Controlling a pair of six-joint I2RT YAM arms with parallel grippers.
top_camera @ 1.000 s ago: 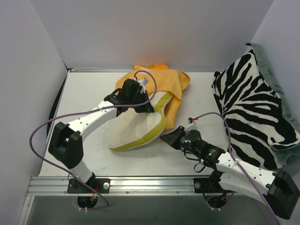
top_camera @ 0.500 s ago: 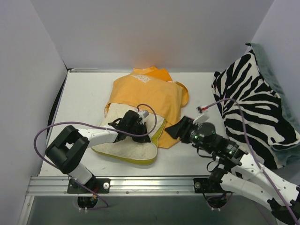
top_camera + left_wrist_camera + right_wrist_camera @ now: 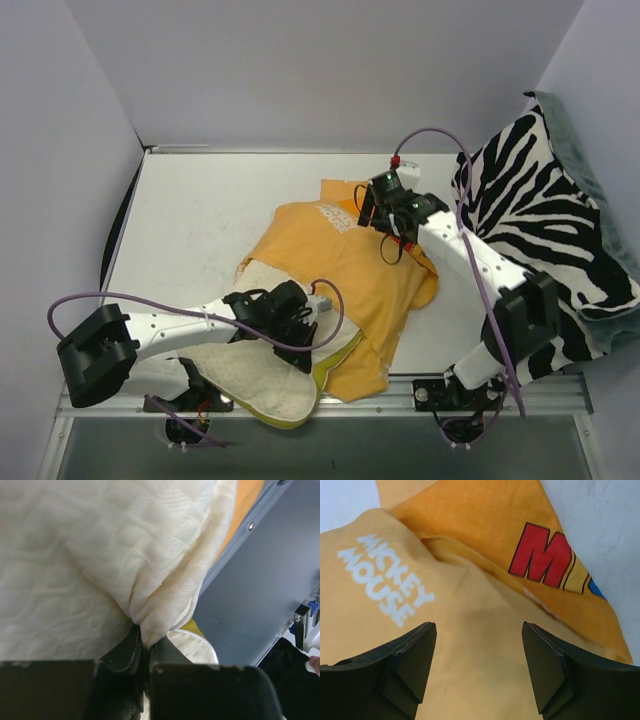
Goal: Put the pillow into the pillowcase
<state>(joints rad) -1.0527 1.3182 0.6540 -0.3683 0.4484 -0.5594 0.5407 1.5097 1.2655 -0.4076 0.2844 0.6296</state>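
Pillow (image 3: 250, 382): dragged to the table's near edge; far end seemingly under the pillowcase (image 3: 365, 265).
Left gripper (image 3: 144, 642): pinching a pillow fold.
Right gripper (image 3: 477, 652): swung over the case's far end, jaws now apart, empty.
Progress: insertion barely begun.

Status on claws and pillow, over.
Left claw shut on pillow. Right claw open over pillowcase. Pillow's near end uncovered. Zebra cushion aside, clear.

Even, soft white light fills the overhead view, sharp throughout, with faint shadows on the table (image 3: 200, 220). In the left wrist view the pillow (image 3: 75, 555) glares pale, slightly soft at upper left. The right wrist view is blurred by motion, its lower corners dark
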